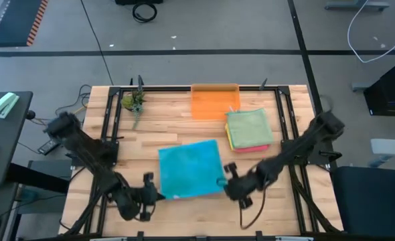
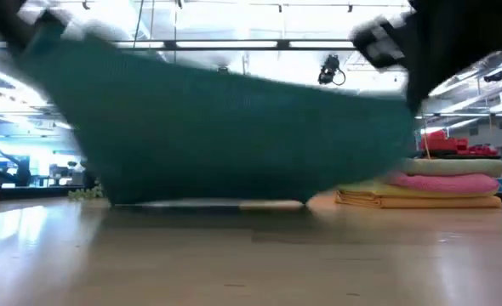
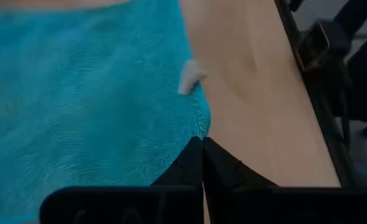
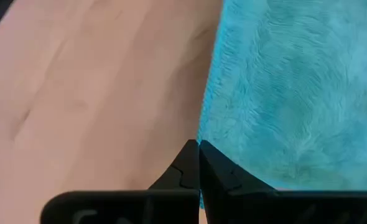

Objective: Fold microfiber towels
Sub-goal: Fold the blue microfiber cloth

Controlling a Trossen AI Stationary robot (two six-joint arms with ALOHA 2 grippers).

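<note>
**High view: teal towel pinched at both near corners**

Left gripper (image 1: 156, 195) is pressed together on the near-left corner of the teal towel (image 1: 191, 169); right gripper (image 1: 224, 181) is pressed together on its near-right corner. The towel hangs between them in the low view, its far part resting on the table (image 1: 184, 127) (a white tag (image 3: 190, 76) shows near one edge). Farther right lies a stack of folded towels (image 1: 248, 130), sage green on top. At the far edge stands an orange bin (image 1: 214, 102).

left gripper (image 3: 203, 146) pinched on teal towel (image 3: 84, 106) corner — white tag (image 3: 190, 77) at edge, wooden table (image 3: 258, 106)
</note>
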